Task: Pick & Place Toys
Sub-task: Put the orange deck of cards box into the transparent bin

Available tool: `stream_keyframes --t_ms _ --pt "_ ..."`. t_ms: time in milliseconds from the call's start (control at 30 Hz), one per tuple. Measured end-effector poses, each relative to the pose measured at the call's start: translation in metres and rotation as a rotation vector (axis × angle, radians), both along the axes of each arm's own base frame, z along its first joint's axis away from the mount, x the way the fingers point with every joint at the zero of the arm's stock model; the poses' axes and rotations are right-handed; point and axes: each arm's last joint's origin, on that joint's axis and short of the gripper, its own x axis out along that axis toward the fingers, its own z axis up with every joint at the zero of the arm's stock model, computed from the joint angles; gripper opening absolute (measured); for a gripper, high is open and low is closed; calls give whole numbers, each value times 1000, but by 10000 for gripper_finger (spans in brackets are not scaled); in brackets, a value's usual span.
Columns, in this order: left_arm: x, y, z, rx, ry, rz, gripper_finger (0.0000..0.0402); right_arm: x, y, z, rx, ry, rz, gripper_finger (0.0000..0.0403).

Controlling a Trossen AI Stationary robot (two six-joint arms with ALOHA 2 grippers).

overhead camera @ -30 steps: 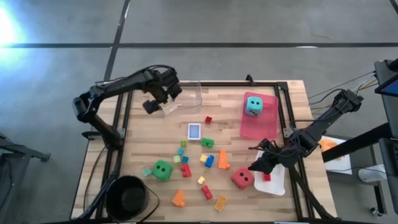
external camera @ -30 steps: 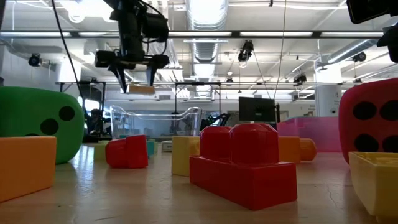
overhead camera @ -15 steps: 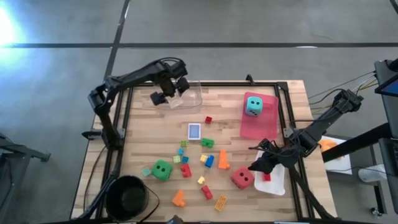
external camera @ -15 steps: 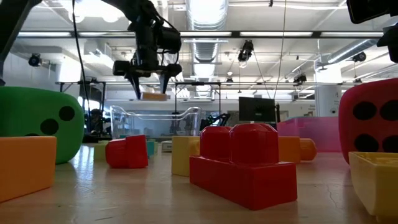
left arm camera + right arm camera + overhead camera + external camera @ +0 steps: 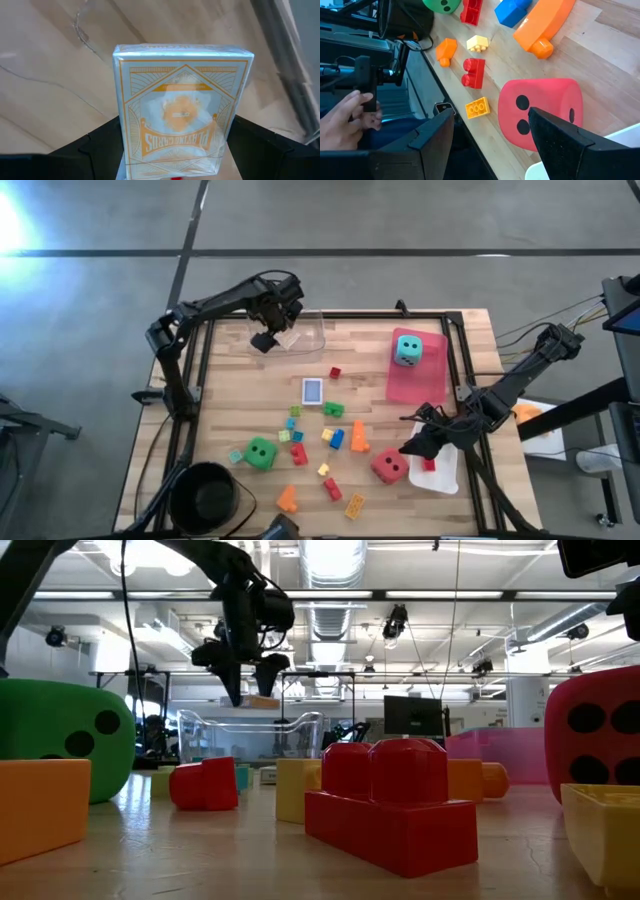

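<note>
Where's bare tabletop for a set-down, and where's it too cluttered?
Free: the wood between the clear tray and the pink tray, holding only one small red brick; also the strip left of the blue card box. Crowded: from the green die to the red die.

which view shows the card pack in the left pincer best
The left wrist view: the orange card pack fills it, printed face legible, between the left pincer's fingers. The low view shows only a thin orange sliver over the clear tray. The high view barely shows it; the right wrist view doesn't.
</note>
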Motion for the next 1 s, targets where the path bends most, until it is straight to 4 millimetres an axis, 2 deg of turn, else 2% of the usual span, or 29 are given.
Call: stream_keyframes --t_ms 167,333,500,800,1000 --pt "-1 6 -8 -19 15 24 304 0 0 0 -2 0 1 251" --pt "2 11 -31 -79 91 15 304 0 0 0 -2 0 1 251" --pt "5 14 -44 -102 123 1 304 0 0 0 -2 0 1 251" --pt "10 18 -51 -77 103 -34 304 0 0 0 -1 0 0 251" --pt "14 21 -51 -24 72 -195 304 0 0 0 -1 0 1 251"
